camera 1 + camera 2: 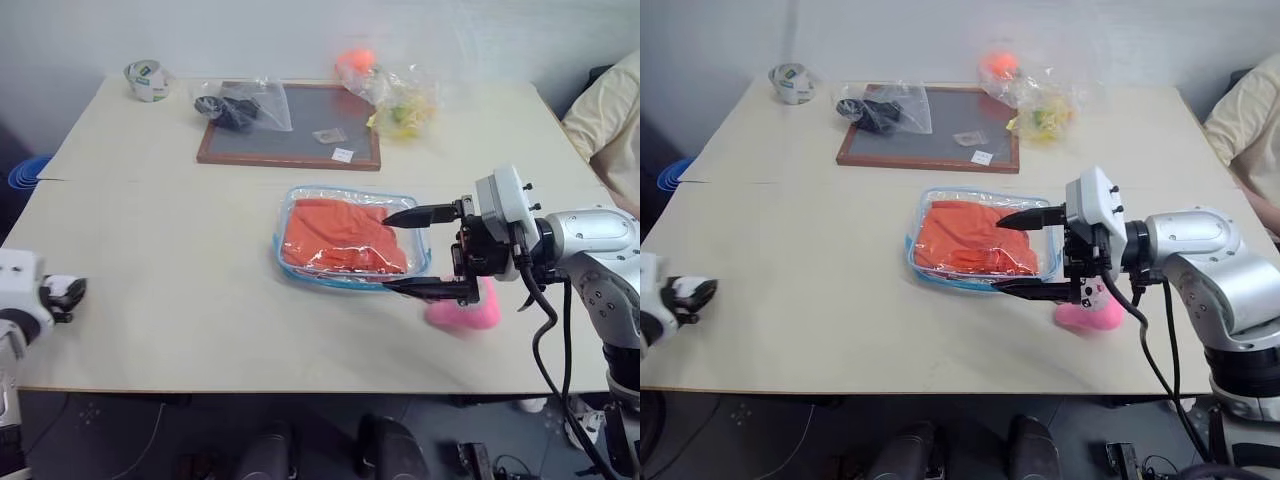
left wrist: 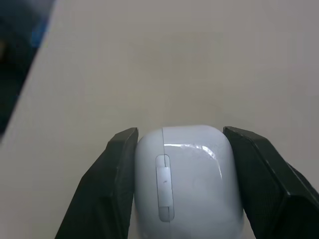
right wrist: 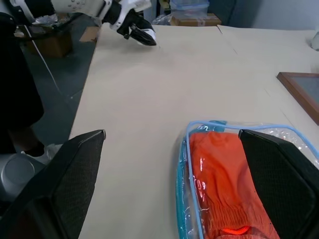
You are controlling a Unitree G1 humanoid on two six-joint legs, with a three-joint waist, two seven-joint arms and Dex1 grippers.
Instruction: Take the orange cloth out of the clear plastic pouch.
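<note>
From the left eye view I see the clear plastic pouch [image 1: 352, 237] lying flat near the middle of the table [image 1: 160, 280], with the orange cloth [image 1: 340, 236] still inside it. My right gripper [image 1: 422, 252] sits at the pouch's right end, jaws spread wide, one black finger above the pouch's far corner and the other along its near edge. A pink plush charm [image 1: 466, 310] lies on the table just below that gripper. At the far side are a framed board [image 1: 290, 130], a thin clear bag of dark items [image 1: 240, 105] on its corner, a bag of yellow things [image 1: 405, 108], an orange ball [image 1: 356, 62] and a roll of tape [image 1: 147, 80]. My left gripper [image 1: 66, 292] is at the table's left edge, well apart from the pouch.

The left wrist view shows the left fingers [image 2: 112, 184] closed on a smooth white rounded object, over bare table; they stand apart, the object held between them.

In the right wrist view the right fingers [image 3: 70, 179] stand wide, the pouch's blue-trimmed end and the cloth between them, not clamped. The left gripper [image 3: 141, 35] shows across the table.
</note>
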